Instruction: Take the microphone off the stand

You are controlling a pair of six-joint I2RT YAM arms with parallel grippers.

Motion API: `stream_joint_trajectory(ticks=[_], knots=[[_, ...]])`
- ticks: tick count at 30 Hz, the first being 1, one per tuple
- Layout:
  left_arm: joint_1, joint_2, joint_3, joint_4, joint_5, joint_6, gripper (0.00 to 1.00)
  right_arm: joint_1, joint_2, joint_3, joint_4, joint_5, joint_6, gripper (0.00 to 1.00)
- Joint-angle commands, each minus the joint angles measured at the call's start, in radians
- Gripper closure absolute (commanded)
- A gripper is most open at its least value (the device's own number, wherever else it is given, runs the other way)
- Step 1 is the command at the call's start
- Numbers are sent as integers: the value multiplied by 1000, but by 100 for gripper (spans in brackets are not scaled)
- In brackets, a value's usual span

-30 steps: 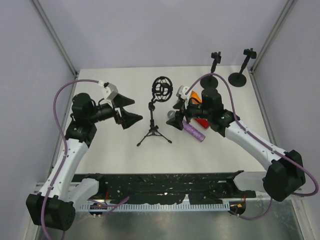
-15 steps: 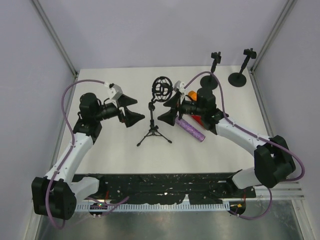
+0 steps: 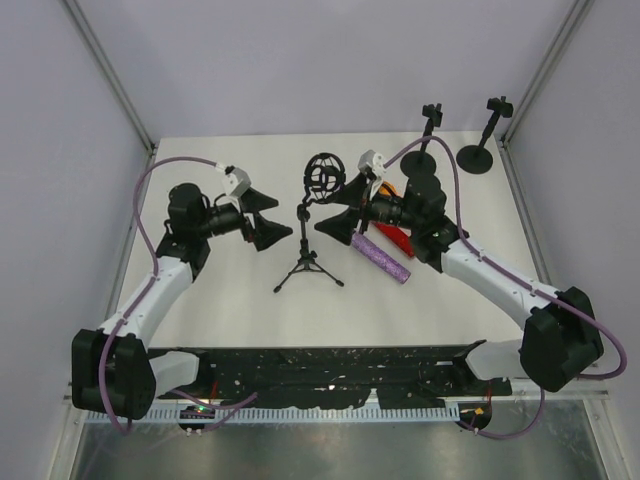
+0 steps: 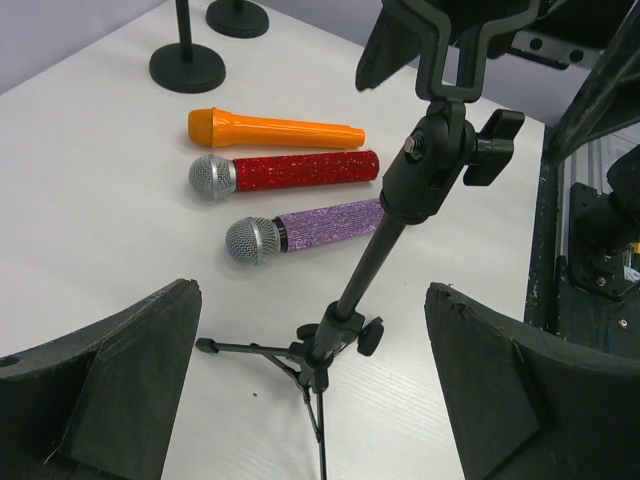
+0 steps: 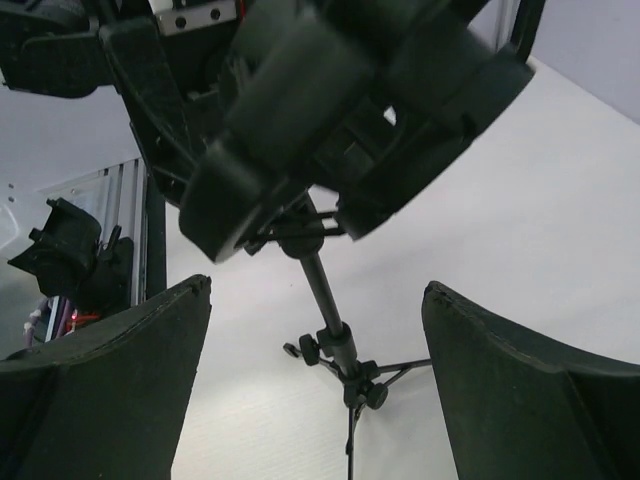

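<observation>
Topping tripod stand [image 3: 306, 262], black microphone [image 3: 322, 178]

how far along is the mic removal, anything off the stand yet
Nothing done yet: the shock mount on the tripod stand still seems to hold a dark microphone, though it is blurred. In hand: the left arm and right arm hold open jaws either side of the stand, touching nothing. Left: grip it, pull it free.

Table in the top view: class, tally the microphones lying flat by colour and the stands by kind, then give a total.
Orange microphone: 1
Red microphone: 1
Purple microphone: 1
Round-base stands: 2
Tripod stand: 1
Total: 6
</observation>
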Motion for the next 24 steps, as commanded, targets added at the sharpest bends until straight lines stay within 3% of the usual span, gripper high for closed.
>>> stream_joint_trajectory(ticks=[1, 6, 17, 24], knots=[[-17, -3, -19, 60, 10, 31, 4, 5, -23, 82, -12, 59, 38, 10], [-38, 6, -26, -6, 13, 95, 4, 5, 0, 130, -4, 59, 98, 10], [-87, 0, -51, -115, 10, 230, 5, 5, 103, 346, -242, 192, -75, 10], [-107, -16, -63, -148, 9, 275, 5, -17, 189, 464, -302, 140, -101, 10]])
